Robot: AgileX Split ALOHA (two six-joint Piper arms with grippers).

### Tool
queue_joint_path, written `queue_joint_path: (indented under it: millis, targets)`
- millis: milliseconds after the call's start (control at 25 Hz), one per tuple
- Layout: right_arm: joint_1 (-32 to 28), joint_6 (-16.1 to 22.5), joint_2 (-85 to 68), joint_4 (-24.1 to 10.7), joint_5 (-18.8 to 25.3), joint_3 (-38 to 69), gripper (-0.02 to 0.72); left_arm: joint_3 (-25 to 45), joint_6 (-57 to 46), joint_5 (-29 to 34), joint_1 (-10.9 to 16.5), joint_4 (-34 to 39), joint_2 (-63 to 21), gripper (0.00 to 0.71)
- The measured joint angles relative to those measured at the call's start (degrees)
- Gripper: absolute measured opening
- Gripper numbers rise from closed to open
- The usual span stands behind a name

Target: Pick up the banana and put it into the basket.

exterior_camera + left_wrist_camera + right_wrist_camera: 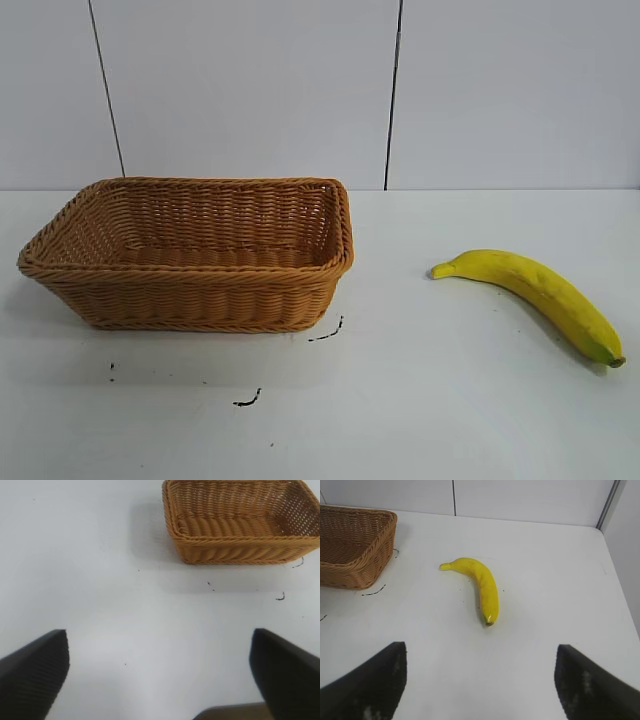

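The yellow banana (pixel 540 292) lies flat on the white table at the right, its stem end toward the basket. It also shows in the right wrist view (pixel 481 584). The empty tan wicker basket (pixel 190 250) stands at the left and shows in the left wrist view (pixel 240 522) and the right wrist view (pixel 352 545). My right gripper (pixel 480 685) is open and empty above the table, some way short of the banana. My left gripper (pixel 159 672) is open and empty over bare table, apart from the basket. Neither arm shows in the exterior view.
Small black marks (pixel 327 332) are on the table in front of the basket. A white panelled wall (pixel 320 90) stands behind the table. The table's far right edge (pixel 615 580) shows in the right wrist view.
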Motion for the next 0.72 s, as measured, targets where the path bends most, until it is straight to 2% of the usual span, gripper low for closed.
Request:
queue_joint_path:
  millis: [520,720]
  targets:
    - [0.0,0.1,0.4,0.1,0.1,-0.3,0.582,0.0,0.0,0.0,0.0,0.0,0.0,0.695]
    - [0.0,0.1,12.1,0.0,0.2,-7.7,0.582,0.0,0.0,0.0,0.0,0.0,0.0,0.695]
